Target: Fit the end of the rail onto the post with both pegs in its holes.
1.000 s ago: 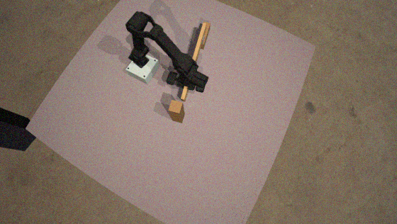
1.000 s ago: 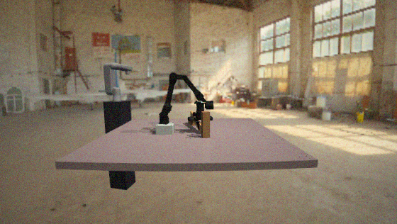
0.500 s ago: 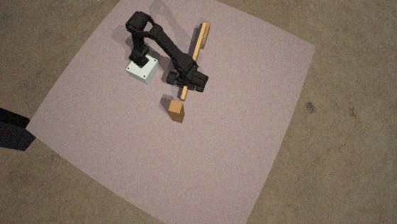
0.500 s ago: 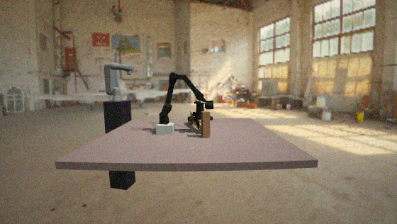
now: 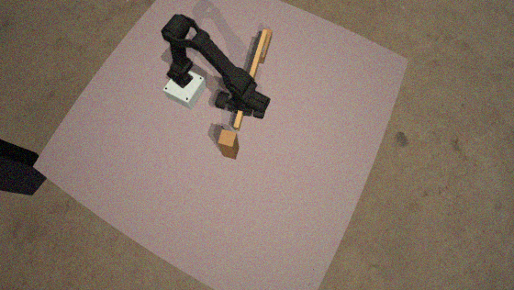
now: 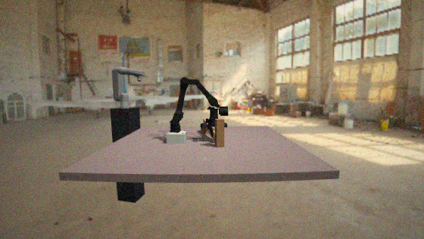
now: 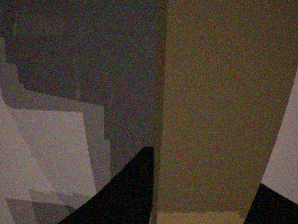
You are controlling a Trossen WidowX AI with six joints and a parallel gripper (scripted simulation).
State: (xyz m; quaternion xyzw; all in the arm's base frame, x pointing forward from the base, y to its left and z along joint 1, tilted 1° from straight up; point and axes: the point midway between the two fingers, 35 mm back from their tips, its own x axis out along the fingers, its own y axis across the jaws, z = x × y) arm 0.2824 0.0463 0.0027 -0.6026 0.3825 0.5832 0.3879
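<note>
The long wooden rail (image 5: 253,64) (image 7: 220,115) runs from the footboard block (image 5: 266,38) at the far end of the table toward the short wooden post (image 5: 228,143) (image 6: 219,133). The rail's near end (image 5: 237,124) lies just short of the post. My gripper (image 5: 243,105) (image 6: 212,120) is shut on the rail close to that near end. In the wrist view the rail fills the middle between my two dark fingers. The pegs and the rail's holes are too small to make out.
The arm's white base (image 5: 184,90) (image 6: 176,137) stands left of the rail on the pink table top (image 5: 275,193) (image 6: 242,159). A dark stand with a grey camera arm (image 6: 124,121) is at the table's far left side.
</note>
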